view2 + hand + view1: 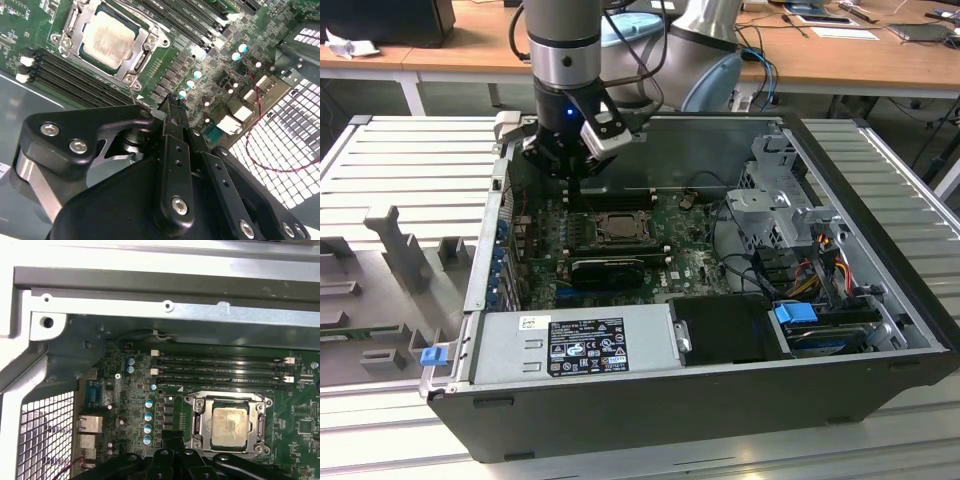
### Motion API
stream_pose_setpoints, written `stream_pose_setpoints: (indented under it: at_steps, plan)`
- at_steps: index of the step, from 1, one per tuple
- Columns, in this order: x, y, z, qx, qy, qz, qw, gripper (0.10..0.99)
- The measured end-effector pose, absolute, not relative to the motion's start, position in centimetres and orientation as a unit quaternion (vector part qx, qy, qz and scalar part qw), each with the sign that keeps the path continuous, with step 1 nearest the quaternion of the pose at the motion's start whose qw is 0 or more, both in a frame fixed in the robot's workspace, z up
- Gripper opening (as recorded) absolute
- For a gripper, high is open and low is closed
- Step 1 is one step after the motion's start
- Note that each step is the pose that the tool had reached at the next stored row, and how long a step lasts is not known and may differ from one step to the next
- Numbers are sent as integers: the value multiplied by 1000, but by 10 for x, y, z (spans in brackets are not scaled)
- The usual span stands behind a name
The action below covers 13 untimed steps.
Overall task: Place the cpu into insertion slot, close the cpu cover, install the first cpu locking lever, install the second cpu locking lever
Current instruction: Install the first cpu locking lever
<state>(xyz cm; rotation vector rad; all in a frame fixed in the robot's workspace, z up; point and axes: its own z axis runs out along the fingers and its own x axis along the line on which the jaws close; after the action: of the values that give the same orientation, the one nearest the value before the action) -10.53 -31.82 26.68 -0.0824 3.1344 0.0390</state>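
Exterior view: an open PC case (720, 400) lies on the ribbed desk (410, 170), and the arm (565, 40) reaches down into it. The tool (570, 185) hangs over the motherboard just beside the insertion slot (618, 228), on the slot's side toward the case's back wall. The power supply (580, 345) sits at the front wall, well apart from the slot. We see a pale square in the slot's middle, but not much more from this angle.

Second wrist view: the cpu (107, 37) lies flat in the slot, w/ the cpu cover (141, 60) down around it and the chip's pale top showing through the cover's window. The tool (172, 107) has its fingers pressed together at the tips w/ nothing between them. The tips are near one corner of the slot, over the green board. We can't tell whether they touch the board or the cover. Long black memory slots (75, 80) run alongside the slot. A red wire (260, 125) loops farther off, by the perforated case wall (285, 150).

First wrist view: the cpu (230, 425) sits framed by the cover (200, 422), approx. square to the slot. The tool tip (172, 440) is just beside the slot's edge. A row of blue-topped capacitors (148, 416) stands beyond the tip, away from the slot. We can't tell whether the locking levers are latched.
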Motion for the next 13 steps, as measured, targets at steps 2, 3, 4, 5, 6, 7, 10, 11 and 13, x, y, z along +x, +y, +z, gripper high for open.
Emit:
stream_pose_setpoints:
  at_steps: [2,3,4,5,6,7,10,11,13]
  plan:
    - [-112,-317,266,-26,1000,13,3,106]
    - [-113,-317,266,-26,1000,13,3,106]
    - [-115,-316,266,-26,1000,12,3,106]
    - [-115,-315,265,-26,1000,12,3,106]
    - [-115,-313,264,-26,1000,13,3,106]
    - [-115,-309,262,-26,1000,13,3,106]
    - [-115,-298,256,-26,1000,15,3,106]
    - [-115,-295,255,-26,1000,16,3,106]
    - [-115,-291,254,-26,1000,16,3,106]
